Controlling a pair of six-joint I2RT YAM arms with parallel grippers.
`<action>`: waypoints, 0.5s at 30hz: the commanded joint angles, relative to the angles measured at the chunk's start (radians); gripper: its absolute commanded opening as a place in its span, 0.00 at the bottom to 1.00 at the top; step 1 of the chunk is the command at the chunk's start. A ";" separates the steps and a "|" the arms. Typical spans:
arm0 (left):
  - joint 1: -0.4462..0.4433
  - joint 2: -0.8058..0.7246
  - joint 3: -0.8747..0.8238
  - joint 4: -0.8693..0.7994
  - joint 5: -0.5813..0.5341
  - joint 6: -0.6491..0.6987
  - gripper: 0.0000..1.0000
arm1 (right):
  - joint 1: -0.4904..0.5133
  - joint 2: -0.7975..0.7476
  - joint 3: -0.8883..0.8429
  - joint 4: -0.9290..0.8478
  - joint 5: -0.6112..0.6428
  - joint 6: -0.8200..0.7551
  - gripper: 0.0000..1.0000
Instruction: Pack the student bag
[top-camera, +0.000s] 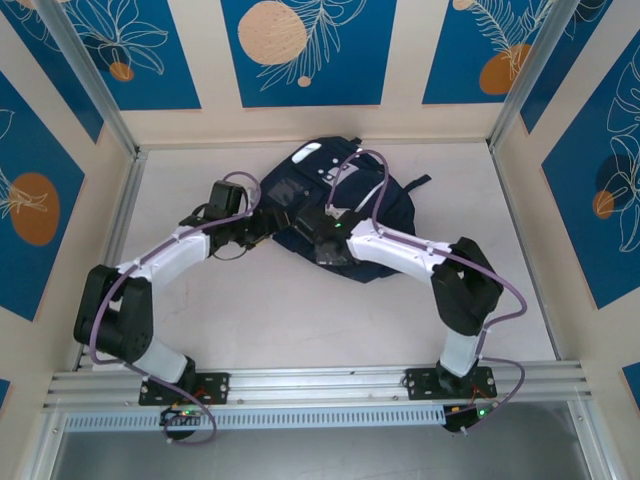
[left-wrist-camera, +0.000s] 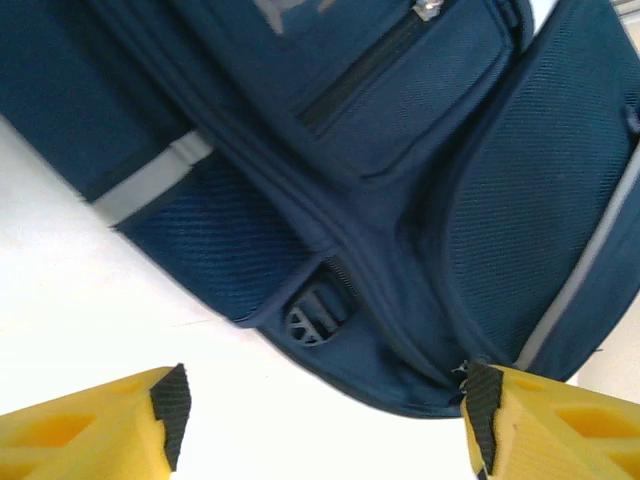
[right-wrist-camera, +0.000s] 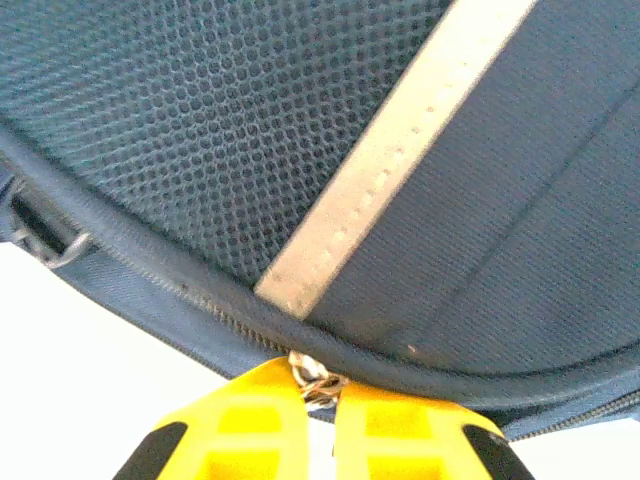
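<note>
student bag (top-camera: 300, 180) far-centre on tabletop (top-camera: 300, 320), middle hidden under my arms. right pincer (right-wrist-camera: 318, 388) clenched on zipper pull (right-wrist-camera: 316, 378) at bag's seam. left pincer (left-wrist-camera: 325, 415) spread wide at bag's edge, gripping nothing; contact unclear.

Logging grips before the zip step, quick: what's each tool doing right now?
Left tool: open, holding nothing, at the student bag edge.
Right tool: closed on the bag's zipper pull.

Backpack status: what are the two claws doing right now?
Right gripper shut on zipper pull. Left gripper open, empty, at student bag. No obstruction seen.
</note>
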 joint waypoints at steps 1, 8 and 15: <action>-0.025 0.036 0.007 0.123 0.099 -0.048 0.69 | -0.032 -0.050 -0.026 0.082 -0.153 -0.073 0.00; -0.084 0.137 0.059 0.193 0.106 -0.100 0.64 | -0.058 -0.051 -0.040 0.091 -0.180 -0.068 0.00; -0.126 0.233 0.117 0.244 0.077 -0.166 0.54 | -0.057 -0.056 -0.043 0.067 -0.125 -0.059 0.00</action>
